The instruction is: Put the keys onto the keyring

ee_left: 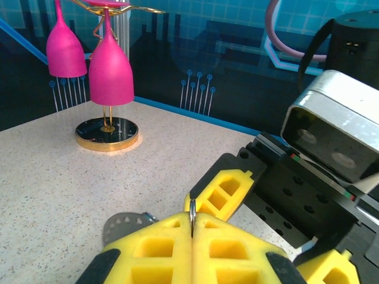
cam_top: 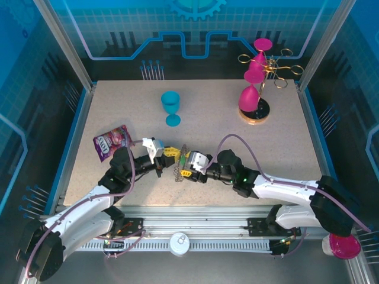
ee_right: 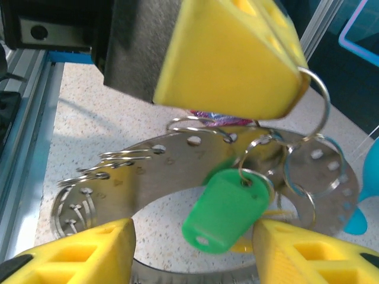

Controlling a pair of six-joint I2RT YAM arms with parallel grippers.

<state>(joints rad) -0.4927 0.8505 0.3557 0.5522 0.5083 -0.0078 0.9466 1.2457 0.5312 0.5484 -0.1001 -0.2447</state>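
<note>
The keyring (ee_right: 172, 163) is a flat grey metal loop with punched holes and several small split rings, hanging in the air above mid-table (cam_top: 180, 165) from my left gripper. My left gripper (ee_left: 192, 220) is shut on a thin wire ring (ee_right: 318, 97) at the keyring's top edge. The keys show as a green plastic tag (ee_right: 228, 210) hanging from a split ring on the keyring, with a yellowish piece (ee_right: 269, 212) behind it. My right gripper (ee_right: 192, 232) stands open, and the green tag hangs between its yellow fingers (ee_right: 83, 254) without touching them. The two grippers meet tip to tip (cam_top: 188, 167).
A blue goblet (cam_top: 172, 106) stands behind the grippers. A gold rack (cam_top: 278, 68) with pink goblets (ee_left: 109, 71) is at the back right. A purple snack bag (cam_top: 111, 142) lies at the left, beside my left arm.
</note>
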